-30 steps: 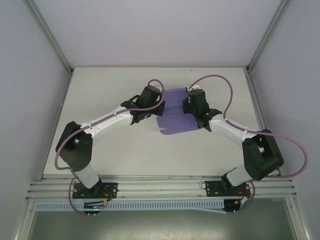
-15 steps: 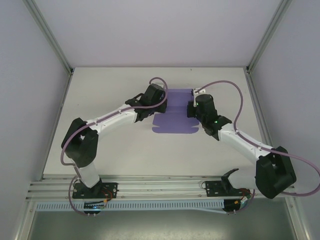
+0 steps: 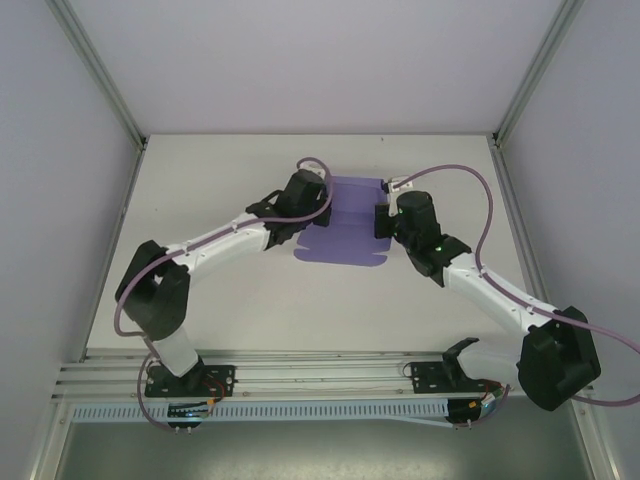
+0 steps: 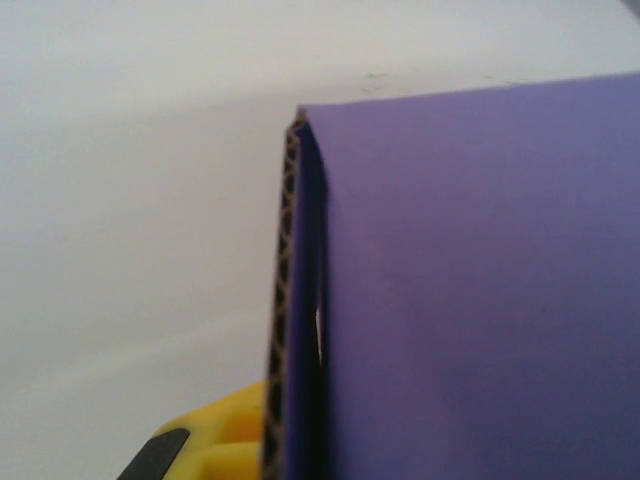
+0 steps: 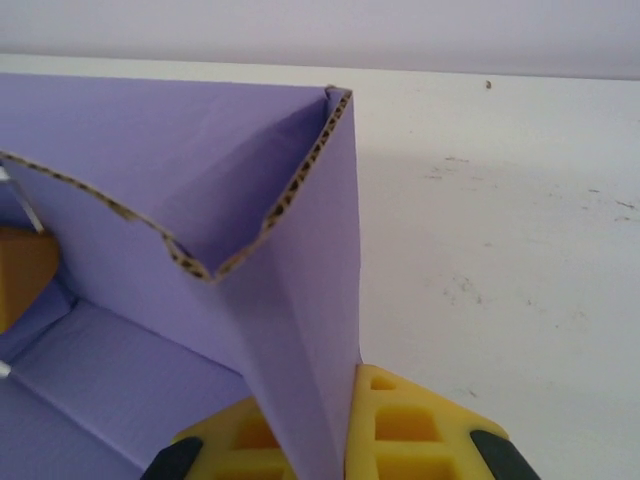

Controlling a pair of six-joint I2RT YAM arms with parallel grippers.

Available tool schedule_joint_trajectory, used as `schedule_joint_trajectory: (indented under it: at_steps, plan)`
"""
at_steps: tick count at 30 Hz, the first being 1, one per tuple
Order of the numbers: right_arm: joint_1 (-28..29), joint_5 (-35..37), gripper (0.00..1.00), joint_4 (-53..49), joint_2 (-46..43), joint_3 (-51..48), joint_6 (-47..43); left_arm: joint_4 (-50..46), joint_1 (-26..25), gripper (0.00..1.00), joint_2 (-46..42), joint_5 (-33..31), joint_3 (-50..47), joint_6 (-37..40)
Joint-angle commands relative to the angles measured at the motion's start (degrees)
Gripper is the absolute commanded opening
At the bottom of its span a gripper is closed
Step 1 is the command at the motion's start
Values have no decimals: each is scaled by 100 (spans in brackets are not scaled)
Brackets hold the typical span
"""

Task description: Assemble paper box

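1. The paper box (image 3: 345,235) lies at the far middle of the table (image 3: 250,300). It is half-formed, with its floor flat and its side walls running near-to-far.
2. Its right wall stands upright, clamped between the yellow pads (image 5: 420,432) of the right gripper (image 3: 383,220).
3. The left gripper (image 3: 322,212) is at the opposite wall. One yellow pad (image 4: 225,450) sits by the corrugated edge, with the wall most likely gripped between it and the other.
4. The box lies squarely between the two grippers, neither one nearer, so the next fold likely turns on both walls staying parallel.
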Motion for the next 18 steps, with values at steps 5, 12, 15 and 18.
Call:
schedule_joint_trajectory:
  at_steps: [5,12,15,18]
  plan:
    - [220,259,0,-48,-200,77,111,-2979,271,0,1079,-2939,1312,-1586]
    - [245,521,0,-56,-143,104,92,-3238,280,0,1135,-2959,1445,-1589]
    - [244,465,0,9,-87,97,107,-2220,279,11,873,-1967,1101,-583]
    - [250,443,0,37,-38,112,116,-476,280,44,108,-184,99,153]
